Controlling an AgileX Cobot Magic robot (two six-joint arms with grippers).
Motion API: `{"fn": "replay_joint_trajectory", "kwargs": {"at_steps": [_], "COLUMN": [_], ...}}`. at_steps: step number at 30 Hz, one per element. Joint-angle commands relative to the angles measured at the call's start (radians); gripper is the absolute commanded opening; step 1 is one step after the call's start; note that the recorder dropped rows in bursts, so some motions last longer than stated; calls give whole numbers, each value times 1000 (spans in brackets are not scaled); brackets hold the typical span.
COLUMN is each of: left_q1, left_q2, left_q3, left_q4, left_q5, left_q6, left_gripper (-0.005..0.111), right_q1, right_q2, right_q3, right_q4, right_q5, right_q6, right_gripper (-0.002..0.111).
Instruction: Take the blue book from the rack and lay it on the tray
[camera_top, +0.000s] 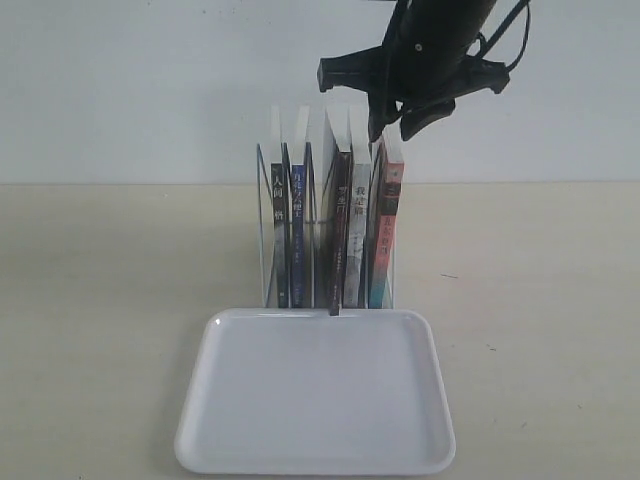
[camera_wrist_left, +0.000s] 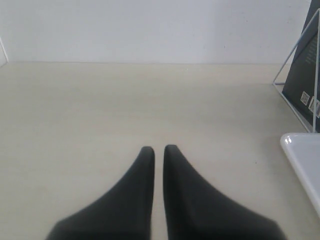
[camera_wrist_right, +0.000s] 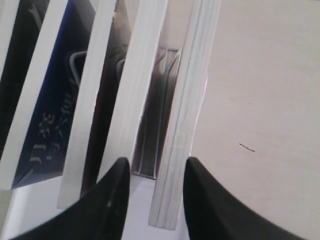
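Note:
The blue book stands upright in the rack, second from the left, blue spine with white characters facing the tray. In the right wrist view its dark blue cover shows between white page edges. My right gripper hovers open above the rack's right end, well to the right of the blue book. Its fingers straddle the top of the red-and-teal-spined book. My left gripper is shut and empty, low over the bare table beside the rack.
Four other books fill the rack: a black-spined one at far left, a dark brown-black one, a pale grey one and the red-and-teal one. The tray's corner lies right of my left gripper. A white wall stands behind.

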Motion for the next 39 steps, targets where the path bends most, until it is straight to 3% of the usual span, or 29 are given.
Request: {"fn": "replay_joint_trajectory", "kwargs": {"at_steps": [1,16,21,39], "left_q1": [-8,-8,-8,-8], "left_q2": [-2,-2,-2,-2], "left_q3": [4,4,4,4], "left_q4": [3,3,3,3], "left_q5": [-4,-4,-4,-4], "left_q6": [2,2,2,2], "left_gripper": [6,6,6,6], "right_q1": [0,0,0,0], "right_q2": [-2,88,88,-34], "right_q3": [-2,-2,-2,-158], "right_q4": [-15,-58,-58,-62], "right_q5": [-2,4,14,26], "right_q6": [-3,30,23,11], "right_gripper": [35,35,0,0]}}
